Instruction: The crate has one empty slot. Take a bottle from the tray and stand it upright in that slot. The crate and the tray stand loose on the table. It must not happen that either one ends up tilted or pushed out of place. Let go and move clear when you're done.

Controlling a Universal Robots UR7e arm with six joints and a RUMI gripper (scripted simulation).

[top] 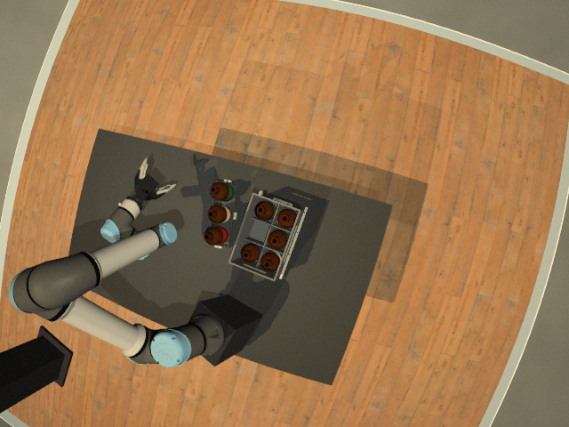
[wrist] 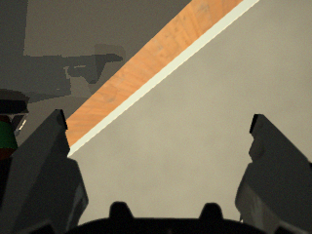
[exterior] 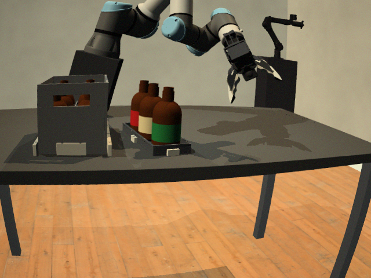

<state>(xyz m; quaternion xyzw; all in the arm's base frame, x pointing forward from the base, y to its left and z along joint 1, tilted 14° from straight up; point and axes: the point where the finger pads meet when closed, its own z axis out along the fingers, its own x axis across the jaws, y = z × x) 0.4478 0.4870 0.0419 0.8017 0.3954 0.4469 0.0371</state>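
Gripper (exterior: 254,85) hangs spread wide, holding nothing, above the table (exterior: 269,140), well apart from three bottles (red, cream, green labels) upright in the tray (exterior: 177,147) beside the crate (exterior: 72,125).

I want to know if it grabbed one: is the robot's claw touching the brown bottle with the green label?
Apart. The exterior view shows the open gripper hanging well right of the green-labelled brown bottle.

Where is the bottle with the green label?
In the exterior view, the green-label bottle stands at the near end of the tray, right of the crate and beside the cream-label bottle.
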